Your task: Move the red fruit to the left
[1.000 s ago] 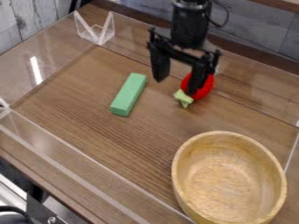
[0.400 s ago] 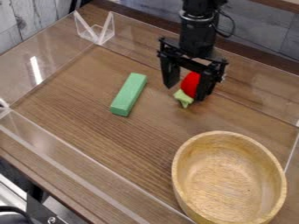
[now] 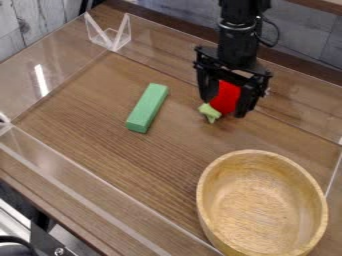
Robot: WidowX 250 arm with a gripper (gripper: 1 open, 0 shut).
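You have no readable writing, brand or label anywhere in this view; the surfaces are plain. Your arm (image 3: 242, 28) comes down almost vertically from the top edge, right of centre, a dark column ending in the gripper (image 3: 229, 103), whose two black fingers (image 3: 206, 88) point straight down at the table (image 3: 120, 175). The fingers stand apart with the fruit (image 3: 226, 97) between them: the red body sits in the gap, and its light-green cap (image 3: 210, 112) sticks out low on the left, just past the left finger tip. You cannot tell from this angle whether the fingers are pressing on the fruit or only straddling it, nor whether the fruit rests on the wood or is lifted slightly off it. The fruit sits in the right half of the table, toward the back. A green block (image 3: 147, 107) lies flat to its left, set apart from it and angled. A wooden bowl (image 3: 262, 207) sits at the front right, well apart from the gripper. Clear walls (image 3: 40, 75) ring the table.
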